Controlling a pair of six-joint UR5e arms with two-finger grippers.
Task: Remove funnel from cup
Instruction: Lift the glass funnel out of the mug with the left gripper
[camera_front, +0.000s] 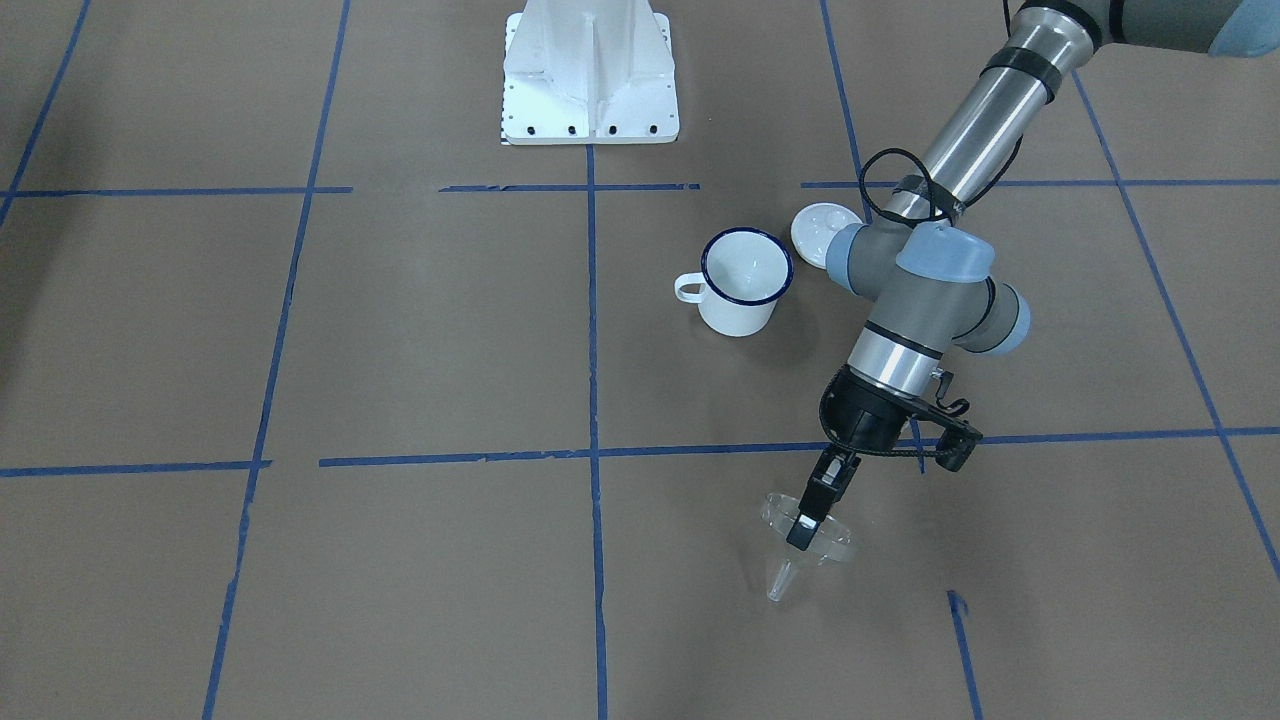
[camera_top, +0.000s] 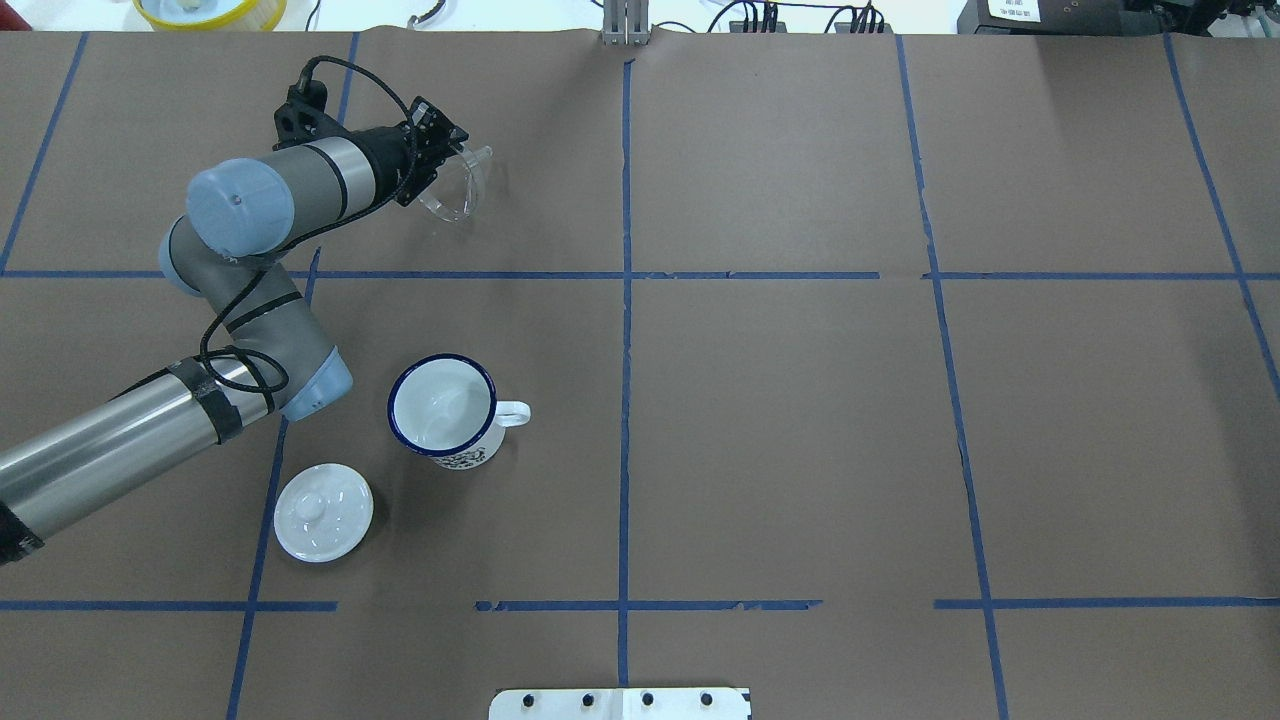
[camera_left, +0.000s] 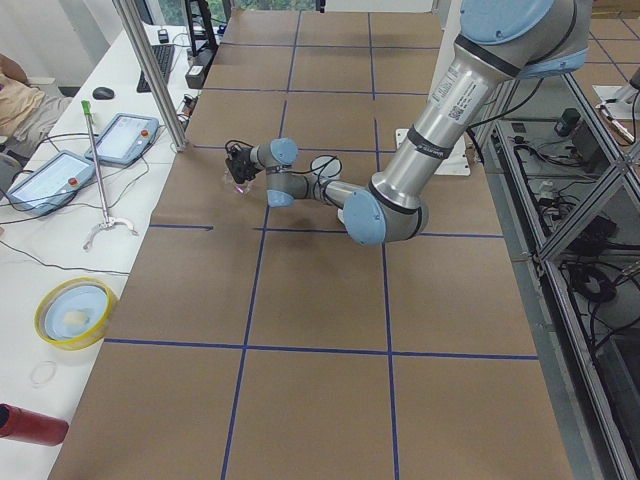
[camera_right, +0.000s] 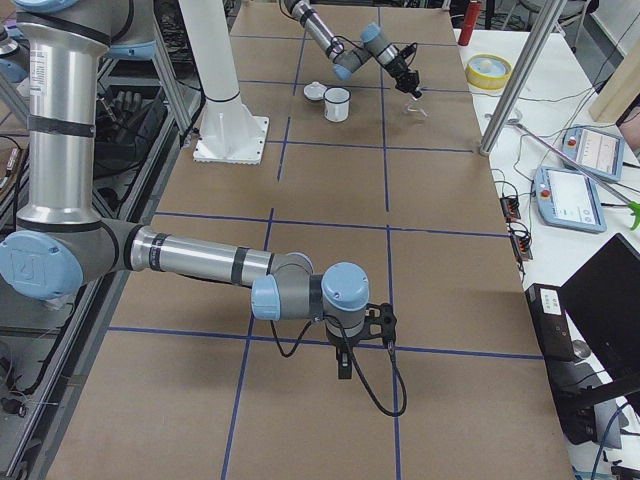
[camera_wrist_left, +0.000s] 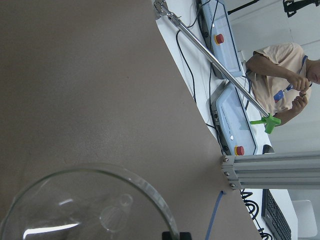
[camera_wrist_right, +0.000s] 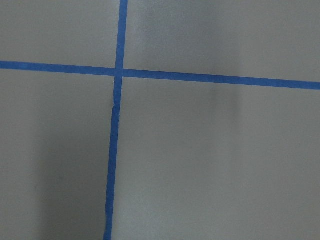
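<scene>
The clear funnel (camera_front: 822, 547) is out of the cup and tilted, spout pointing down towards the table, well in front of the cup. My left gripper (camera_front: 805, 525) is shut on its rim; it shows in the overhead view (camera_top: 440, 160) with the funnel (camera_top: 462, 190) beside it. The funnel's round rim fills the bottom of the left wrist view (camera_wrist_left: 90, 205). The white mug with a dark blue rim (camera_front: 745, 282) (camera_top: 443, 408) stands upright and empty. My right gripper (camera_right: 343, 365) shows only in the exterior right view, low over the table, far from the cup; I cannot tell its state.
A round white knobbed lid (camera_front: 825, 232) (camera_top: 323, 512) lies flat beside the mug, under the left arm. The white robot base (camera_front: 590, 75) is behind. An aluminium post (camera_wrist_left: 280, 170) and an operator's desk are past the table edge near the funnel.
</scene>
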